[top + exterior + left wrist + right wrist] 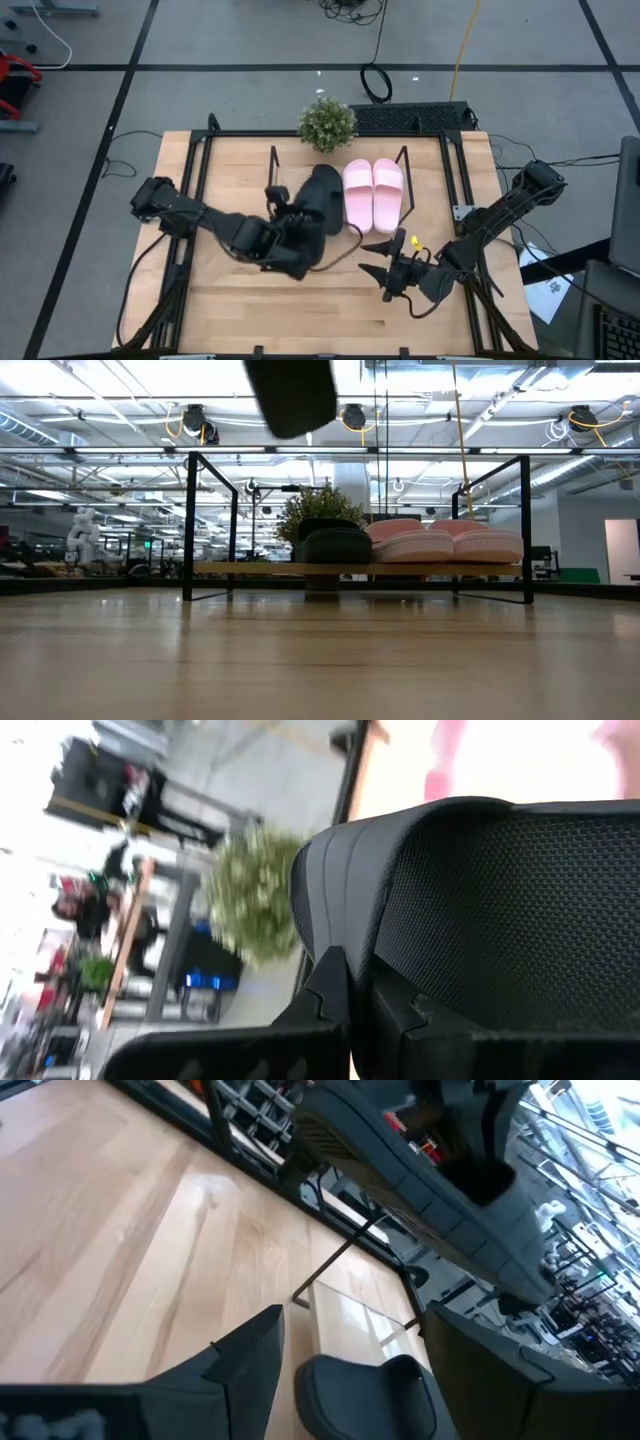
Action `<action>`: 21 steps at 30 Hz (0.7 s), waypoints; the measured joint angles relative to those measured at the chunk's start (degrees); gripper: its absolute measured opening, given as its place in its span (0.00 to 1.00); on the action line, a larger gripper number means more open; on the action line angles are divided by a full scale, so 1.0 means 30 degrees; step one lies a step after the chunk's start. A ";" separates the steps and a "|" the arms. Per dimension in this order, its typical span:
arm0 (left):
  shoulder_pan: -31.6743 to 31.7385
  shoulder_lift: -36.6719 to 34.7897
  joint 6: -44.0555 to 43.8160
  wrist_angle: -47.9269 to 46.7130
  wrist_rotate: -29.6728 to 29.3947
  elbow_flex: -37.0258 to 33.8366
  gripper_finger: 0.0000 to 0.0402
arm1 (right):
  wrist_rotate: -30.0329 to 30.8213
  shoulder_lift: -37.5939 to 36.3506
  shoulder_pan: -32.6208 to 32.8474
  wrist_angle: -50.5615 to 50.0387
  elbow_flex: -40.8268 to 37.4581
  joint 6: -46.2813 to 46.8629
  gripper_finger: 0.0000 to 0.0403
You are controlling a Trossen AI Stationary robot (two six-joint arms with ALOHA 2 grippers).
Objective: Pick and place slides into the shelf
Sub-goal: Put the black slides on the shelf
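Note:
One black slide (326, 190) and two pink slides (373, 193) lie soles down on the shelf's wood board (250, 568), between its black wire side frames (208, 525). My left gripper (290, 240) is shut on the second black slide (500, 890), in front of the shelf's left half. The low view shows that slide as a dark shape (292, 395) high above the table. My right gripper (392, 262) hovers open over the table, near and right of the shelf. Its wrist view shows the shelved black slide (370, 1395) beyond its fingers. My left gripper pinches the black slide between its two fingers (325, 990) at the edge of the wide textured strap. The slide is lifted clear of the table and the shelf and is tilted in the hold.
A small potted plant (327, 123) stands just behind the shelf at the table's far edge. Black rails (190, 190) run along the tabletop's sides. Bare wood (300, 310) lies between the shelf and the near edge. Cables and a dark mat lie on the floor beyond.

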 joint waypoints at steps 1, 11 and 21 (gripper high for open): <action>0.0210 0.0000 -0.0520 -0.0855 0.0280 0.0000 0.00 | -0.0027 0.0006 0.0000 -0.0112 0.0000 0.0128 0.56; 0.2052 0.0649 -0.3231 -0.5769 0.2353 -0.0007 0.00 | -0.0074 0.0007 -0.0290 -0.0097 0.0000 0.0212 0.56; 0.3407 0.3609 -0.0931 -0.6105 0.1517 -0.0015 0.00 | -0.0110 0.0007 -0.0539 -0.0383 -0.0007 0.0761 0.56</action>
